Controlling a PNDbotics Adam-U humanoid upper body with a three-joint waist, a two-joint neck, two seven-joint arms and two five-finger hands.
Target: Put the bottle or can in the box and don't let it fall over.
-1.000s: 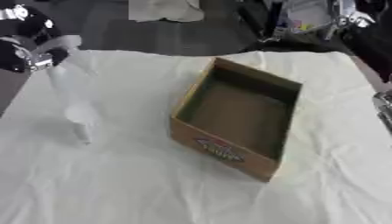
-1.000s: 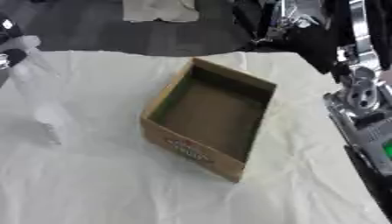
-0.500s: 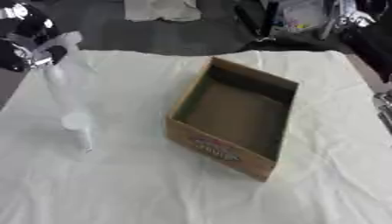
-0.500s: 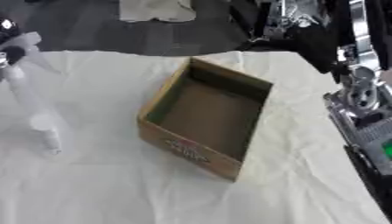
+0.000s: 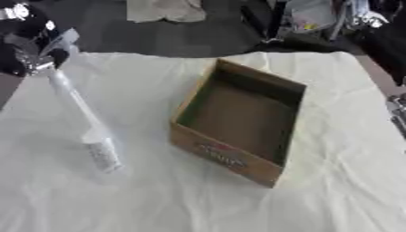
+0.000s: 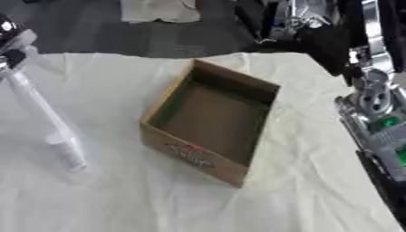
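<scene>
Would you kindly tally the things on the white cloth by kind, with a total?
Box: 1
Total: 1

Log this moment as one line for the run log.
left hand: upper left, fingers blurred | bottle: held in left hand, left of box | cardboard box: open, empty | right hand: at right edge
</scene>
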